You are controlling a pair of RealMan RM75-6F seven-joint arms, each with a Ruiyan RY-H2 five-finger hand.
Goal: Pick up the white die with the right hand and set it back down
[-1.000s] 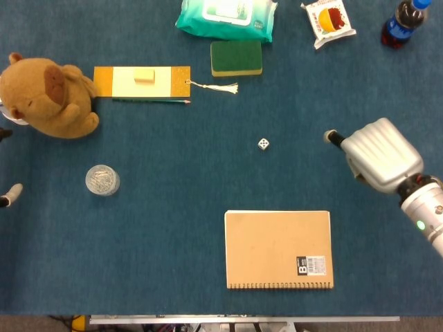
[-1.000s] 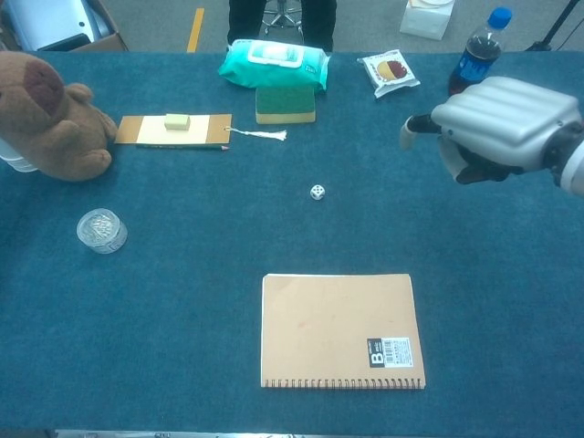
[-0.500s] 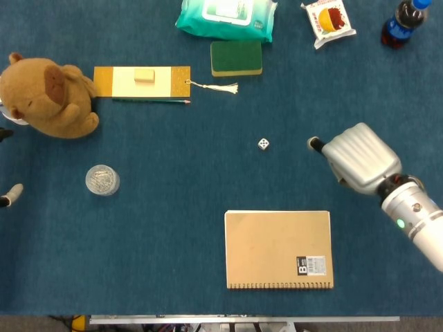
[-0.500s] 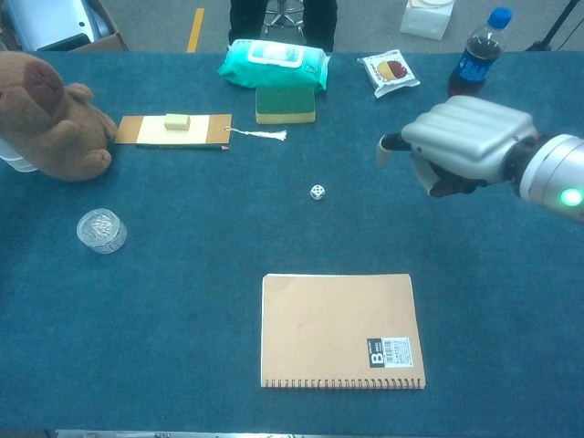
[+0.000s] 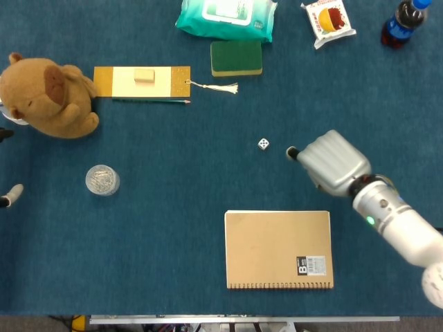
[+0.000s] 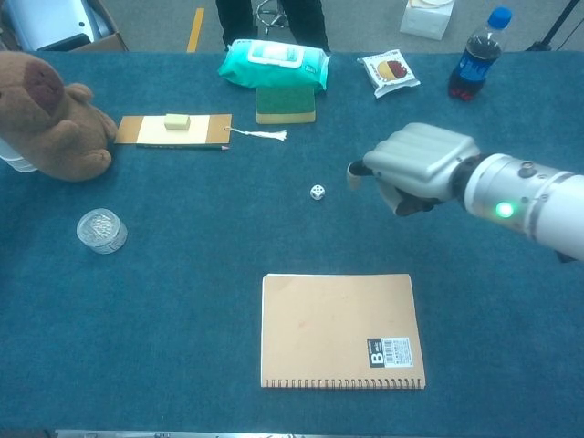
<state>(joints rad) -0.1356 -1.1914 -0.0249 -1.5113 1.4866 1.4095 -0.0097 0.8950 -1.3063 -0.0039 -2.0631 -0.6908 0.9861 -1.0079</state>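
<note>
Right hand (image 5: 331, 164) moved closer to small white die (image 5: 264, 144) | ribbed silver fingers curled, holding nothing

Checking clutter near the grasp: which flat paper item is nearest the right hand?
The tan spiral-bound notebook, just below the right hand; the yellow bookmark card lies far left.

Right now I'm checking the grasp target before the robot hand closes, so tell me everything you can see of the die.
The die is a small white cube with dark pips; the count on any face is too small to read. It looks hard and smooth and rests flat on the blue table, alone in open space near the middle. Nothing touches it. The right robot hand is just to its right, one fingertip pointing at it across a small gap. The notebook lies nearer the front edge.
</note>
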